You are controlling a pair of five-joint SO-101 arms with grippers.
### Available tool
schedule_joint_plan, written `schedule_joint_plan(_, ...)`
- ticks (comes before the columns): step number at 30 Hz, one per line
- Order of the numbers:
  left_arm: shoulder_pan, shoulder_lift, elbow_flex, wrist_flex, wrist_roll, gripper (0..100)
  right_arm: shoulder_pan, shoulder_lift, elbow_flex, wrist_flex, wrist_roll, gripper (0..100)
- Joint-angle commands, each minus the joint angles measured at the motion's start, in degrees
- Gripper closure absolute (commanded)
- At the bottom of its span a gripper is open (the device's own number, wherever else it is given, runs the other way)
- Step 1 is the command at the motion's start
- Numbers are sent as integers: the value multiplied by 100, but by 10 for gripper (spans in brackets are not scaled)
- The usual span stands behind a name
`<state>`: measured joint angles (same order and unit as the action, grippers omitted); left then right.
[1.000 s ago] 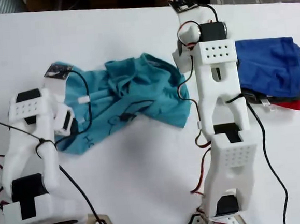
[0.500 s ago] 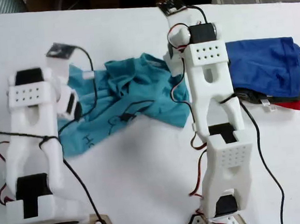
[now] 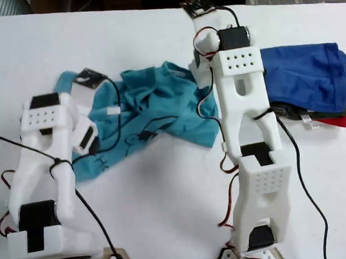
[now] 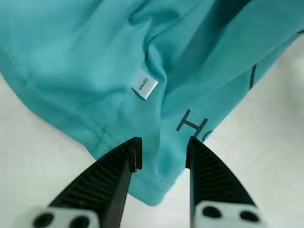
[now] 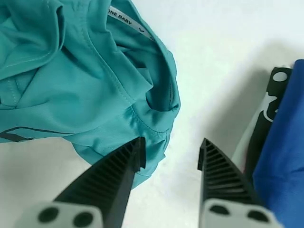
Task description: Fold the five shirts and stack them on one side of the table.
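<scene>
Shifted back over the crumpled teal shirt (image 3: 159, 106), left claw (image 4: 163, 154) apart astride its hem, right claw (image 5: 171, 154) apart at the other end: spreading step, likely needing both edges pinched.

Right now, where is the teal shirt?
In the high view the teal shirt lies crumpled near the middle of the table, just left of the folded stack topped in blue.
</scene>
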<state>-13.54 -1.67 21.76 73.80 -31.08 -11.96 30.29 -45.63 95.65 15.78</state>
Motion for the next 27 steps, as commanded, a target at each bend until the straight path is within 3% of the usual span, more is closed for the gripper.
schedule_joint_plan(1,-79,-53,48,-281,-220,823,-22,-75,-246,40,9,816)
schedule_joint_plan(10,-853,18,13,-818,-923,820,-22,-31,-202,40,9,816)
schedule_joint_plan(27,-475,862,-4,-527,-914,823,-22,-22,-202,40,9,816)
